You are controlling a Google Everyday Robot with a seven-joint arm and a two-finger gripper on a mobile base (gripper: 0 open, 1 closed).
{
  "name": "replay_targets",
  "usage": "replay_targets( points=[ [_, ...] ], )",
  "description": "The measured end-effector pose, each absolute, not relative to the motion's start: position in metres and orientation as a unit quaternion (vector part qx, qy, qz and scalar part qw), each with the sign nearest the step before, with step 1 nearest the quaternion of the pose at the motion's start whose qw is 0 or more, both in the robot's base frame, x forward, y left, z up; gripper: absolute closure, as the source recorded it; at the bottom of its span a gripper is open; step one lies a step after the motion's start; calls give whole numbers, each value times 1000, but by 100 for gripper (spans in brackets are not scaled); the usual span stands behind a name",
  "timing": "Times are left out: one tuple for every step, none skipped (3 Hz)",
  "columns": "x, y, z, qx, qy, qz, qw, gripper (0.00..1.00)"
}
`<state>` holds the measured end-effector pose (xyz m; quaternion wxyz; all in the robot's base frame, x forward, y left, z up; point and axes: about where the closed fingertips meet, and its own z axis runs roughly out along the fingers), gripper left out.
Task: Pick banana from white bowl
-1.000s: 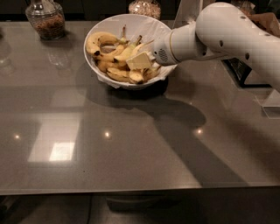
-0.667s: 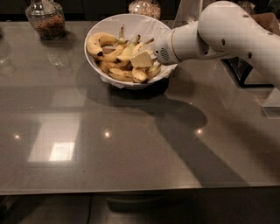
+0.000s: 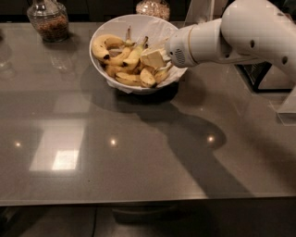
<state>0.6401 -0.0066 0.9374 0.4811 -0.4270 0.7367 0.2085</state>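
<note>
The white bowl point(image 3: 105, 28) stands at the back middle of the grey table, lined with crinkled white paper. Several yellow bananas point(image 3: 107, 46) with dark spots lie in it, the largest curving along the left side. My gripper point(image 3: 153, 59) reaches in from the right on a thick white arm point(image 3: 240, 34) and hovers over the bowl's right half, just above the bananas. The arm's end hides the bowl's right rim.
A glass jar point(image 3: 47, 19) with brown contents stands at the back left. A second jar point(image 3: 152, 8) stands behind the bowl. A dark object point(image 3: 259, 76) and a white one point(image 3: 287, 105) are at the right edge. The table's point(image 3: 138, 157) front edge runs near the bottom.
The gripper is now just above the bananas in the bowl, shifted only slightly up and to the right. The bowl and jars have not moved.
</note>
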Motion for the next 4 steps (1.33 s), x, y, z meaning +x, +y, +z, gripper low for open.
replay_targets(
  points=[
    [611,-17,966,-448,694,211,522,100],
    [583,-26,988,-469,648,227,556,100],
    [560,-34,1002,-485,600,250,585,100],
    [538,-39,1014,-498,550,293,603,100]
  ],
)
